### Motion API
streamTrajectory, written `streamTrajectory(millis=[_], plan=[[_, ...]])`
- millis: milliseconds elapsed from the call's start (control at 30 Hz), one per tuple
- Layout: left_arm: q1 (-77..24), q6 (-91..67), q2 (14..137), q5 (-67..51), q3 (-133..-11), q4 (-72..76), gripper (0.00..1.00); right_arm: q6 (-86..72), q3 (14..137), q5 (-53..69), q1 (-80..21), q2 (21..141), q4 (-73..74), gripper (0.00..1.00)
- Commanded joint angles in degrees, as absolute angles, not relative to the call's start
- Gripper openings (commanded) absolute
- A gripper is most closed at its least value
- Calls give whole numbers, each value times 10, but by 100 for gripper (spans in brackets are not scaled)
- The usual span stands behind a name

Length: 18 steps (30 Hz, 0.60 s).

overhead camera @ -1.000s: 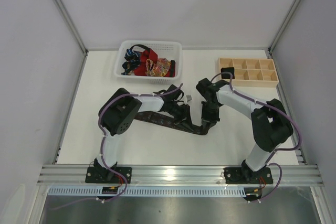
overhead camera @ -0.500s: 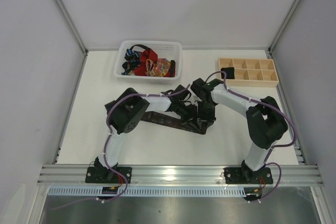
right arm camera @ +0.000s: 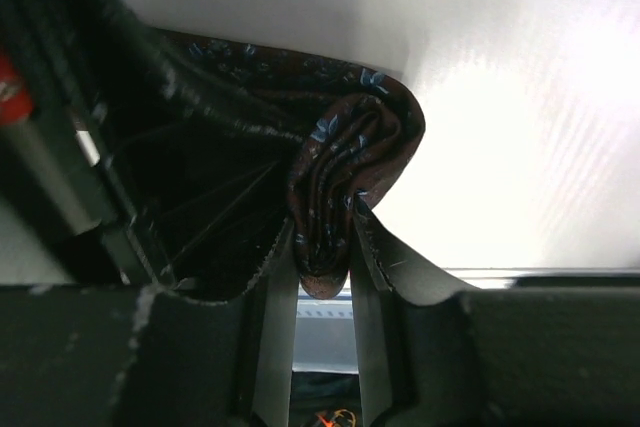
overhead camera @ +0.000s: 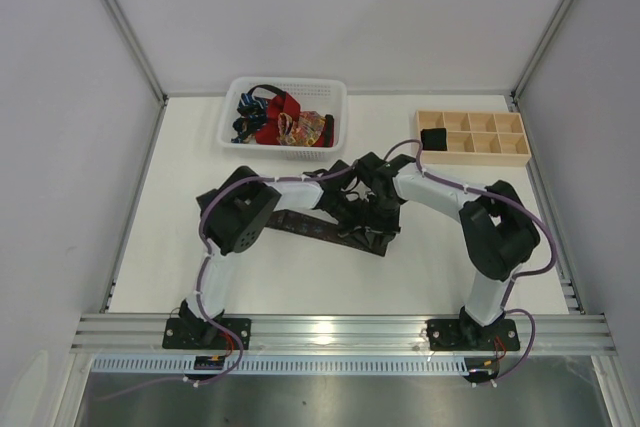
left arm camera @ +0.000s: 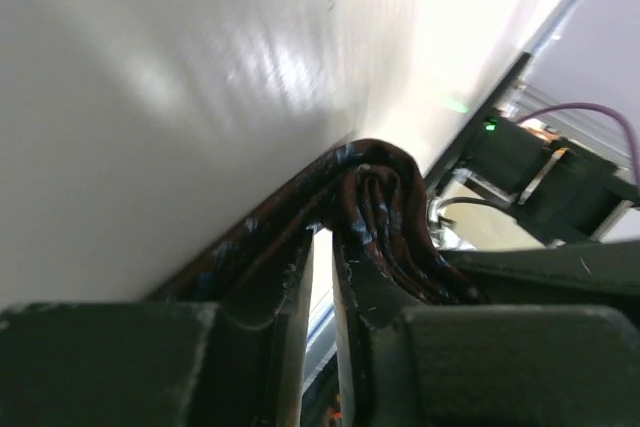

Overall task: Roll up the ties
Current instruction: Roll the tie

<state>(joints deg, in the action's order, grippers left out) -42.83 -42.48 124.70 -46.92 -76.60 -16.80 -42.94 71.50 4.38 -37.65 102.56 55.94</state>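
Table (overhead camera: 170, 197) was crossed leftward by dark tie (overhead camera: 305, 227); folded end was pinched in right gripper (right arm camera: 322, 247), left gripper (left arm camera: 320, 252) narrow alongside, hold unclear.

Woven-cloth tie (right arm camera: 345, 147); smooth table (right arm camera: 520, 97) w/ gloss

Robot lab cell, white panel walls (overhead camera: 350, 17), aluminium frame rails (overhead camera: 340, 329), white tabletop (overhead camera: 170, 247), two bolted arms (overhead camera: 235, 222)
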Motion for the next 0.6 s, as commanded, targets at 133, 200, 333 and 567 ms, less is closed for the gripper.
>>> streamTrajectory(millis=[133,200,333,567], plan=[[-405,-331,1180,-380,-724,-235,28,-449,731,45,-382,1064,512,28],[-402,-321,1167,-372,-722,-243,28,-446,735,46,-381,1074,512,28],[-389,-298,1140,-346,-722,-267,30,-442,740,53,-382,1085,509,28],[-349,-295,1117,-347,-693,-258,29,-430,769,62,-381,1114,512,33]])
